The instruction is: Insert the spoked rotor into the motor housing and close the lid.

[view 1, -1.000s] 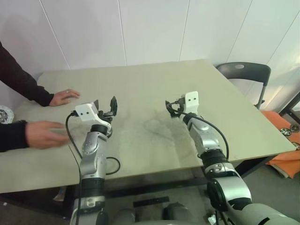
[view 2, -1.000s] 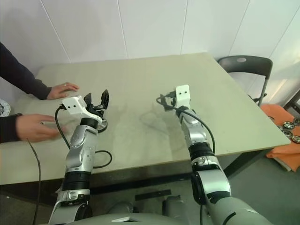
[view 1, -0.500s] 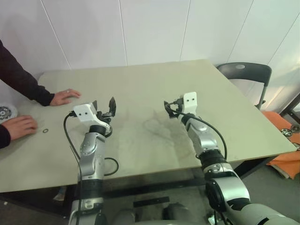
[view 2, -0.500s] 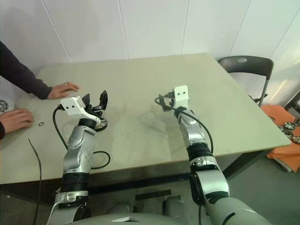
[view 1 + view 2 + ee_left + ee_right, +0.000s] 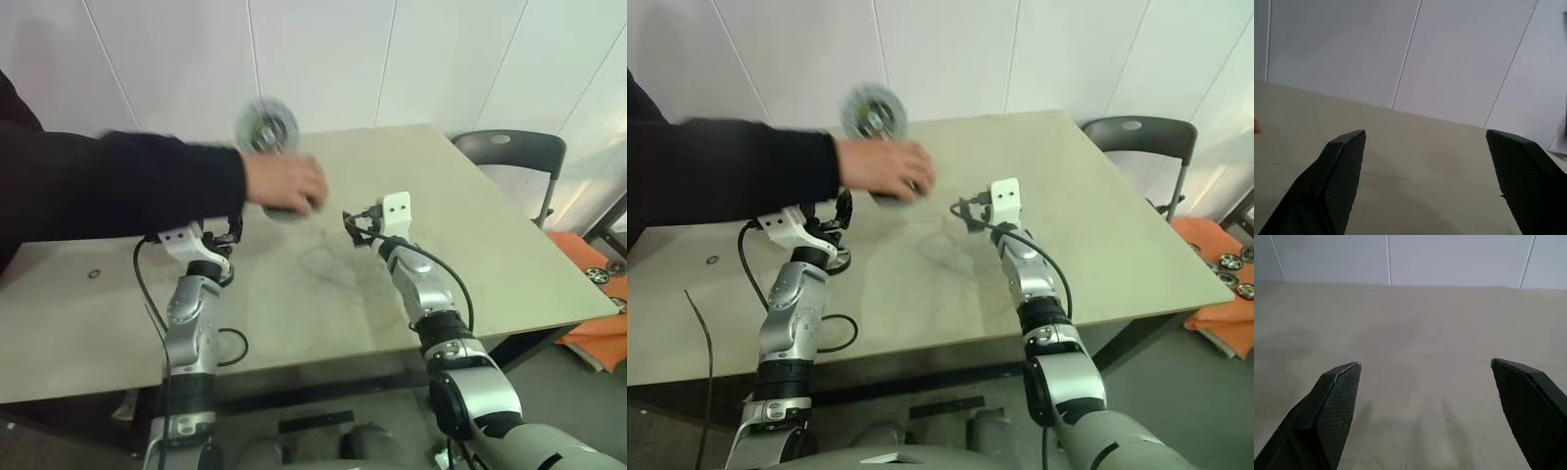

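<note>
A person's hand (image 5: pixel 286 181) reaches in from the left over the middle of the table (image 5: pixel 323 284). Just above it is a blurred round grey disc with greenish specks, the motor's open lid, standing on edge. Under the hand's fingers lies a dark round part (image 5: pixel 890 199), mostly covered; I cannot tell whether it is the motor housing. My left gripper (image 5: pixel 828 217) is open below the dark sleeve (image 5: pixel 127 186), with nothing between its fingers (image 5: pixel 1344 161). My right gripper (image 5: pixel 355 227) is open and empty, right of the hand.
A small ring (image 5: pixel 94 274) lies on the table at the left. A black cable (image 5: pixel 235 348) loops near the front edge. Off the table's right side stand a grey chair (image 5: pixel 509 152) and an orange cloth (image 5: pixel 598 294) with round parts on the floor.
The person's arm has swept in from the left edge to the table's middle, bringing the grey disc with it. Both grippers have stayed where they were, still open.
</note>
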`<state>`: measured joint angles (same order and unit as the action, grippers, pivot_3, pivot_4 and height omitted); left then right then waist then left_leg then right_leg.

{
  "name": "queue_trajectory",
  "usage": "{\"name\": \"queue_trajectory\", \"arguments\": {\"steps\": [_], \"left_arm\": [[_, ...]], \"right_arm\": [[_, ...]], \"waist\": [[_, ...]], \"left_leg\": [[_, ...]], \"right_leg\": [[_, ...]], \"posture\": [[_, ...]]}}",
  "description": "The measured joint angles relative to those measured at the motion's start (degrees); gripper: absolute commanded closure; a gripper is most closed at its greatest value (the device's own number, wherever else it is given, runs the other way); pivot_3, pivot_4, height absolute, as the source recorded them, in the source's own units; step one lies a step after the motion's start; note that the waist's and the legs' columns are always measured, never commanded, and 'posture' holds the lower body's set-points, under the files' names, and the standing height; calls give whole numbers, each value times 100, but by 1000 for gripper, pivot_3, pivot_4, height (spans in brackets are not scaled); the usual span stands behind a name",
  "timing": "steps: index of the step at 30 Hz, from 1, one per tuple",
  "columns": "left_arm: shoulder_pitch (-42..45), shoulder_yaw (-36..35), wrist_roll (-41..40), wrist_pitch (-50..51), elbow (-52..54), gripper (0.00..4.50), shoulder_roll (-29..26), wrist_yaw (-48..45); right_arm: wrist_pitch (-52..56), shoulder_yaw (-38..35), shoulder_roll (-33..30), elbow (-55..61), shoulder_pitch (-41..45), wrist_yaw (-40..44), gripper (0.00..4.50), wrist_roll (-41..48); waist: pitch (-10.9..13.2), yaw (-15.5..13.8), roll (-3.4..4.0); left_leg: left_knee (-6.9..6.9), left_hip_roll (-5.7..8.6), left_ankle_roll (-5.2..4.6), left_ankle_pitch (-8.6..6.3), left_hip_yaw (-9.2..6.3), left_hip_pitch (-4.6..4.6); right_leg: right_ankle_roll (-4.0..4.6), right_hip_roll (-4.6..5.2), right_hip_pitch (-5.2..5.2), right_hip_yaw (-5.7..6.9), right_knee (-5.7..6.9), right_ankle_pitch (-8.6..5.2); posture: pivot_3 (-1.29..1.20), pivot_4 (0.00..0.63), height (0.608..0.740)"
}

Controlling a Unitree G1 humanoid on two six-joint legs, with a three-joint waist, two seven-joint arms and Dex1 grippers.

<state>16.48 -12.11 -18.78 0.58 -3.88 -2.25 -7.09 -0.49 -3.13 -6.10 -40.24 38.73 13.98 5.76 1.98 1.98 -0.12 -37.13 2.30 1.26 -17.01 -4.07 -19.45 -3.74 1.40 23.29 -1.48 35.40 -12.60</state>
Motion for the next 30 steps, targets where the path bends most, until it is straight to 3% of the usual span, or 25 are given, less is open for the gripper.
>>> {"name": "queue_trajectory", "arguments": {"steps": [30], "left_arm": [[155,-40,-5,14,-43,316,-128,-30]], "right_arm": [[-174,-28,61,-272,108,-28,61,2]], "waist": [[0,4,0]], "left_leg": [[-1,0,0,0,0,0]], "right_leg": [[0,2,0,-1,1,0]], "posture": [[0,0,740]]}}
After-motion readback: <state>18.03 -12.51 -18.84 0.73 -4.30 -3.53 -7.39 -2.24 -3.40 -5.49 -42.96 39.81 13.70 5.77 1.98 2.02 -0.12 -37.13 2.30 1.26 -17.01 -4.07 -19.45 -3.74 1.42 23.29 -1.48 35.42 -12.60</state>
